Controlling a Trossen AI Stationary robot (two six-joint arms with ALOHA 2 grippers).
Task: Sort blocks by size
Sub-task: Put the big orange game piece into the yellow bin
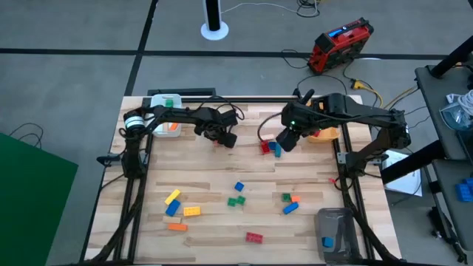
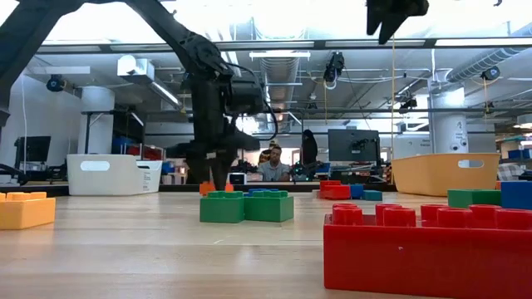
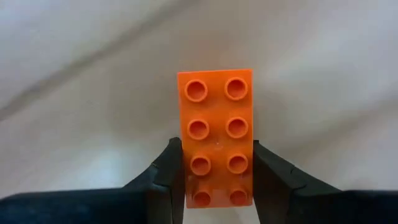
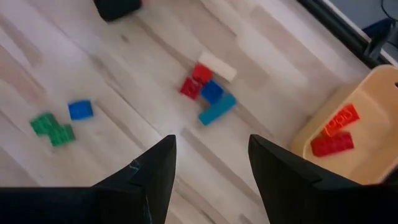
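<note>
Where fingers (image 3: 171,171) clamp: eight-studded orange block (image 3: 216,124).

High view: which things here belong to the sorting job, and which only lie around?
Belong to the job:
- loose blocks on the table
- orange block clamped in the left gripper
- white bin, yellow bin, grey bin

Only lying around:
- red case on the floor
- cables

Wide bare counter (image 1: 199,174) runs across the middle, open for a pass. Along the front edge scattered blocks (image 1: 236,193) crowd the way, and a grey bin (image 1: 337,235) fills the front right corner. At the back edge, a small block cluster (image 1: 270,147) sits between both arms.
</note>
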